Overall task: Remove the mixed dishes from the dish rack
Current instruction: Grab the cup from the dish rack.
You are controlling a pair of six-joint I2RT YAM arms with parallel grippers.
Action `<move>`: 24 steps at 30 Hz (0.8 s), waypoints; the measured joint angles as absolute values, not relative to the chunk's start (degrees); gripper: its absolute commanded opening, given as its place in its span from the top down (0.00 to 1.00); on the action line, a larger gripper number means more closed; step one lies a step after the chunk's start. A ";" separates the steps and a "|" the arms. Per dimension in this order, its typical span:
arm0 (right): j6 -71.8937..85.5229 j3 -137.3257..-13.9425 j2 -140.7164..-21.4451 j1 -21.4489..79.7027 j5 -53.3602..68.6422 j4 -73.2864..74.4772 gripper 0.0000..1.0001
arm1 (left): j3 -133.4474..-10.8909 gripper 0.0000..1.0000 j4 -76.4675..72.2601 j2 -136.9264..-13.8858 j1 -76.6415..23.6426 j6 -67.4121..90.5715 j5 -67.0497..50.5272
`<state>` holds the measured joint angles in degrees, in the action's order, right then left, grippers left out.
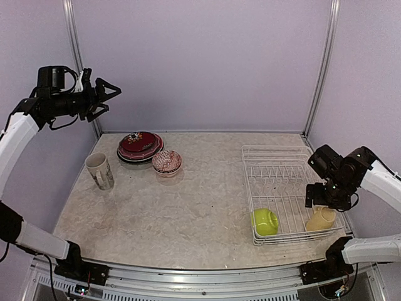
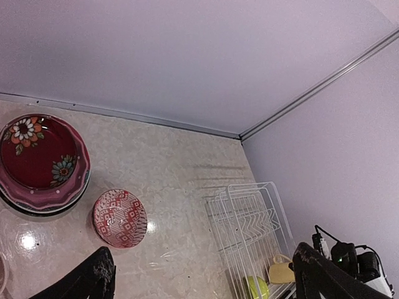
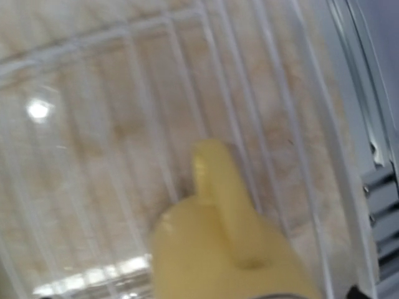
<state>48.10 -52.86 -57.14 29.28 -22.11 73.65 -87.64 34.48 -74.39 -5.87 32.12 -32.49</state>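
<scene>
From above, my left hand hangs high, spread wide and empty. My right hand, open too, hovers over the yellow mug in the dish rack's near corner.

Left wrist: nothing between the fingers.

Right wrist: the blurred handle seems to point up, so I'd straddle the mug's body before closing.

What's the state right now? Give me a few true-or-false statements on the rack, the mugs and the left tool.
1. The lime-green bowl sits inside the dish rack. True.
2. The cream mug is in the rack. False: it stands on the table, left of the plate stack.
3. The left tool holds the red-patterned bowl. False: it is raised, open and empty, and the bowl sits on the table beside the plates.
4. The yellow mug lies in the rack's near right corner, under the right tool. True.
</scene>
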 measured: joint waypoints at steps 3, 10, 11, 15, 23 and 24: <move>48.29 -50.83 -57.34 27.29 -21.82 73.60 0.00 | -86.26 0.05 33.28 -74.98 -5.93 31.38 -33.30; 48.75 -47.20 -58.35 24.97 -19.40 71.44 0.00 | -82.96 0.05 32.32 -74.94 -5.93 28.82 -34.11; 48.84 -46.83 -58.63 24.93 -19.05 71.00 0.00 | -82.50 0.05 32.14 -74.94 -5.96 28.56 -34.11; 48.99 -46.11 -59.64 24.80 -18.63 70.32 0.00 | -81.25 0.05 32.05 -74.94 -5.91 27.99 -34.39; 49.58 -44.25 -62.87 24.47 -17.76 68.79 0.19 | -80.71 0.05 30.85 -74.94 -5.15 28.01 -36.34; 49.60 -44.03 -63.24 24.45 -17.50 68.62 0.21 | -80.64 0.05 30.83 -74.94 -5.13 28.03 -36.53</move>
<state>49.60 -44.03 -63.24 24.45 -17.50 68.62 -80.64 30.83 -74.94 -5.13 28.03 -36.53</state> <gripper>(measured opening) 0.844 0.948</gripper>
